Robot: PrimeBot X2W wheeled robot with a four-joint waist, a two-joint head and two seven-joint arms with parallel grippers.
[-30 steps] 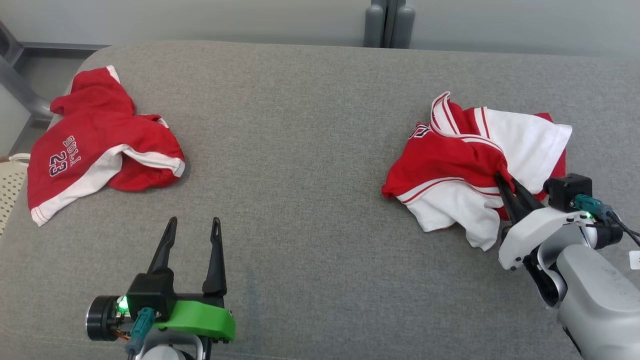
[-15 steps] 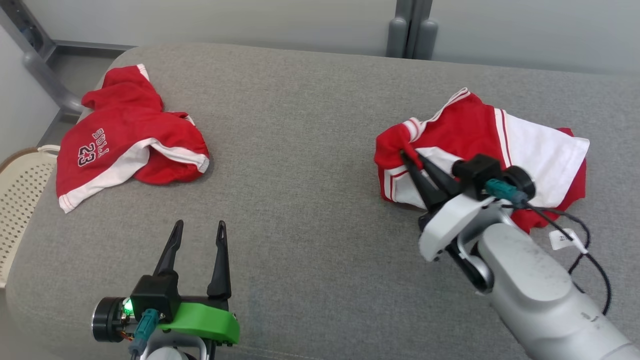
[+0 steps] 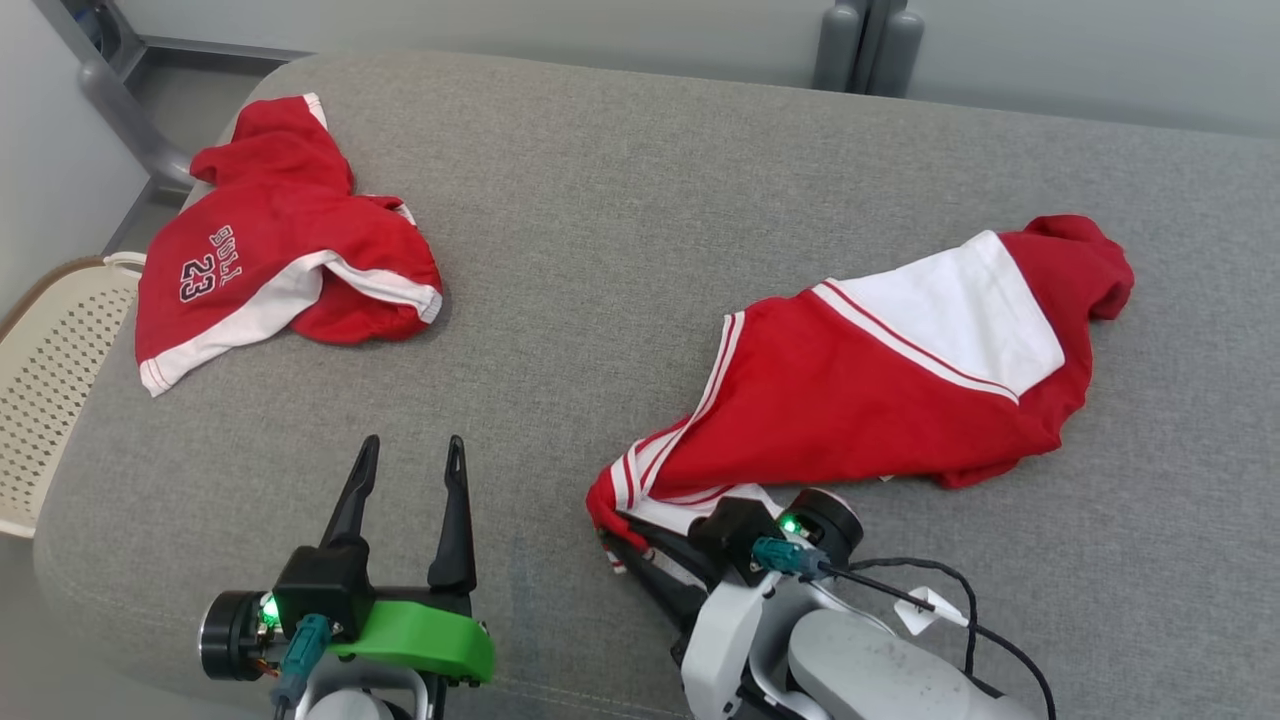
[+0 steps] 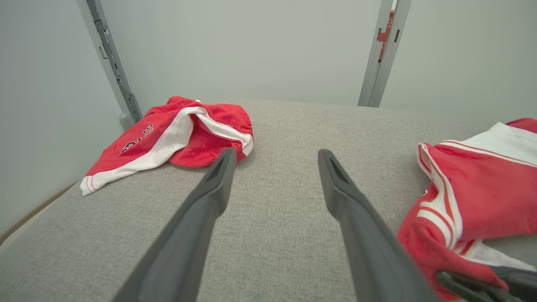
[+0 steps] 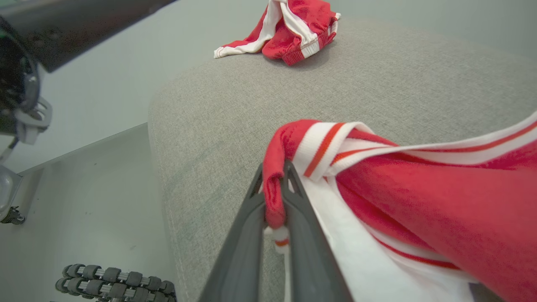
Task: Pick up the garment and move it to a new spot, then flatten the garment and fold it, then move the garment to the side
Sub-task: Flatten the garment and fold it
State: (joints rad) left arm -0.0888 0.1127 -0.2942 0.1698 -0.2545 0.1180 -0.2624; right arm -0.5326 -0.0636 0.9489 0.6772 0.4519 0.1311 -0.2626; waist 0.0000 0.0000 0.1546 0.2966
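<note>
Cloth this soft and light will likely drag and bunch — the garment lies stretched across the grey cushion, its striped trim pinched tight in the right end effector; left end effector gapes empty; corners look the best holds.

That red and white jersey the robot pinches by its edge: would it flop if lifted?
Probably floppy: the jersey lies in soft folds. Likely light: the cloth looks thin. It might slip: the right gripper pinches only a narrow hem.
</note>
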